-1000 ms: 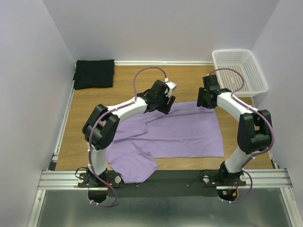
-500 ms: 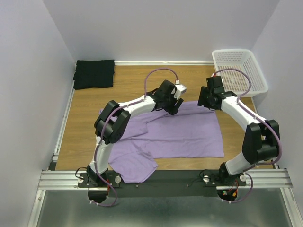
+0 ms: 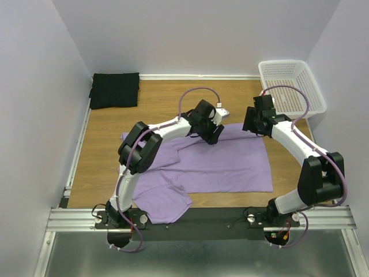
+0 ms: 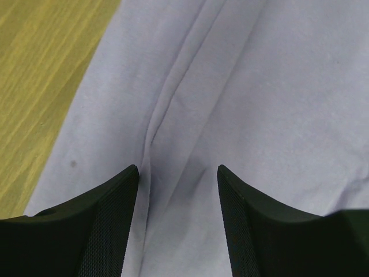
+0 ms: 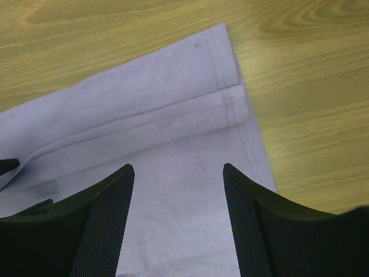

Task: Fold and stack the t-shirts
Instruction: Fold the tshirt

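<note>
Holds the left gripper [image 4: 177, 170] open and empty close over a crease in the lavender t-shirt [image 3: 230, 164], the right gripper [image 5: 179, 167] likewise open and empty over its hemmed corner, with that shirt spread across the table [image 3: 155, 104] and the black t-shirt [image 3: 114, 90] folded in the far left corner.

Bright even light, soft shadows, sharp focus

Soft matt cloth shirt [image 3: 230, 161] on grained wooden table [image 3: 155, 98].
</note>
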Controlling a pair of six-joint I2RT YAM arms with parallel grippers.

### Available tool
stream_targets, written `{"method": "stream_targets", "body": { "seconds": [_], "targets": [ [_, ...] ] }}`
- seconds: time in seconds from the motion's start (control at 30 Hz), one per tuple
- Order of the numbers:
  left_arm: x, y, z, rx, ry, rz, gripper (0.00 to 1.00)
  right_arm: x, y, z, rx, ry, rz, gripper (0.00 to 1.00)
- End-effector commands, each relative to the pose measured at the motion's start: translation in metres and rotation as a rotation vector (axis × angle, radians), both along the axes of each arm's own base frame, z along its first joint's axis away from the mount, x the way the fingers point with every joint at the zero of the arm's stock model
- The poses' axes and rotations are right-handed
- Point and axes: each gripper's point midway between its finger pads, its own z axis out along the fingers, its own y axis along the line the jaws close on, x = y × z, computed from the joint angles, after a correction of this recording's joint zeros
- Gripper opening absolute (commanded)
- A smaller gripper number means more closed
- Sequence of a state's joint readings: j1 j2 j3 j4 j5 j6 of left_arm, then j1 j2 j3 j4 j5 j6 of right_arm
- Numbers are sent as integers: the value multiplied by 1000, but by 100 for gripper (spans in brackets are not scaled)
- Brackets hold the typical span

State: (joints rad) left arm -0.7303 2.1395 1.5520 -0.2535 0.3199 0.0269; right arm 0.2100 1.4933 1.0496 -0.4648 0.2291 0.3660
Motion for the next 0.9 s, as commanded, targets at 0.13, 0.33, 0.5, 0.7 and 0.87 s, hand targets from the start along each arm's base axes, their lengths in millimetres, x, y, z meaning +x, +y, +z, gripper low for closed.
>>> {"method": "stream_targets", "body": {
  "seconds": [0.13,0.33,0.5,0.7,0.87],
  "targets": [
    [-20,-5,-5,-9,45,-102,57,-2,-4,8,-7,-31,-24,71],
    [-40,-4,-1,-23,47,-184,44,-2,-5,9,-6,-35,-29,71],
    [-64,5,-19,2,112,-223,44,0,-3,10,-5,-36,-18,71],
    [-84,6,-19,13,108,-249,44,4,4,5,21,-24,20,70],
    [-75,5,-13,21,61,-203,45,10,20,-2,70,-3,87,68]
  ]
}}
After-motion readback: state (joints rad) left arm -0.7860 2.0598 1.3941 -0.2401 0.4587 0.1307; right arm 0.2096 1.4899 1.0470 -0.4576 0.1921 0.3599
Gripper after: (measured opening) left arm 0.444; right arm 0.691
